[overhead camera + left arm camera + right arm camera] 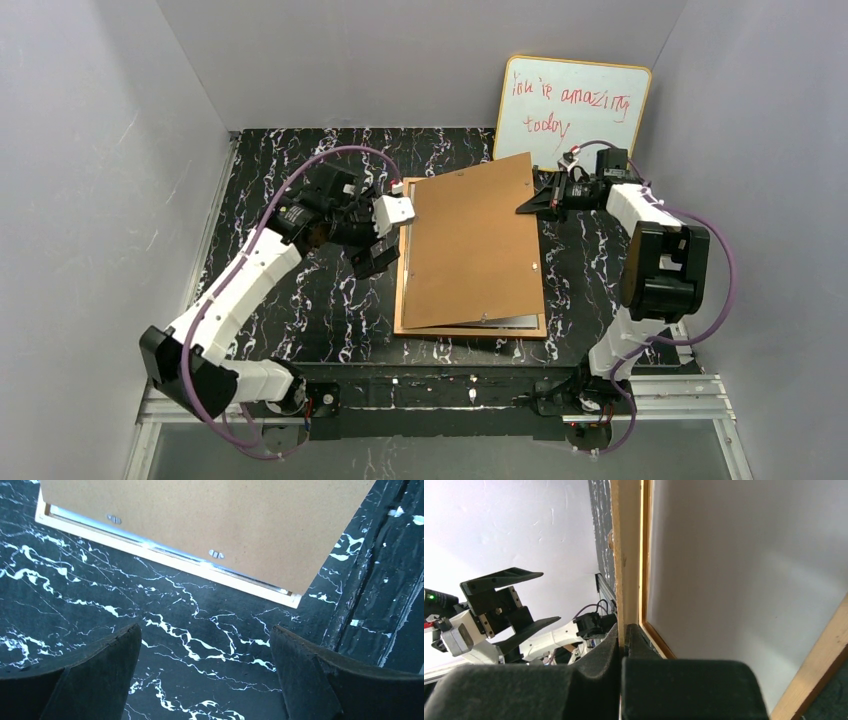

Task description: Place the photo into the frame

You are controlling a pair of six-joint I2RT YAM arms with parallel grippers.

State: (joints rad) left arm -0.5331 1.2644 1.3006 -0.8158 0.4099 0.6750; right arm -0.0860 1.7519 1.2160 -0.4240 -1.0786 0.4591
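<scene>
Frame [470,326] lies face down as your right gripper [524,204] pinches its backing board [470,240] ajar; left gripper [385,235] hangs wide open. Photo apparently already inserted, its pale back showing.

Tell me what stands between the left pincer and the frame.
Nothing visible. Only bare marbled table lies between the open left pincer and the frame; the right pincer holds the backing board tilted above it.
</scene>
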